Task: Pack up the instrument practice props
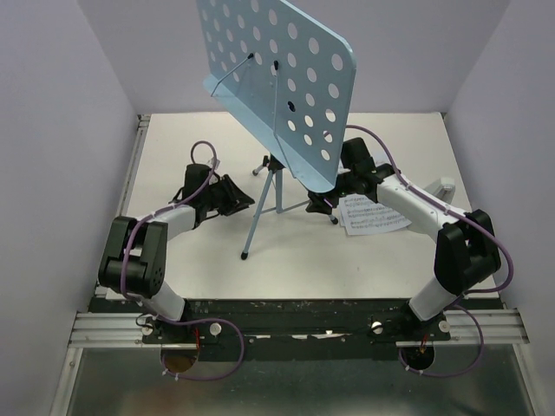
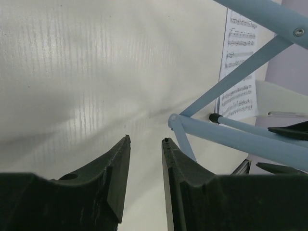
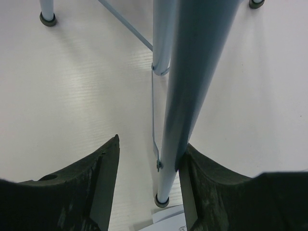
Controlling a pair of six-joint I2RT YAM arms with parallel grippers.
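Music stand upright on the tabletop; both end effectors released.

Top view: the light-blue music stand stood on its tripod mid-tabletop, its perforated tray tilted. Sheet-music pages lay to its right, partly under the right arm. Left wrist: the left end effector gaped empty near a leg. Right wrist: the right end effector was parted around the stand's tubing, unclamped.

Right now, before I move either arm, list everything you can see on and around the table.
music stand: one, light blue, standing on its tripod mid-table
sheet music: small overlapping stack, white, flat on the table just right of the stand
table: one, white
left tool: one, black, open and empty, left of the stand's legs
right tool: one, black, open, stand tubes between its fingers
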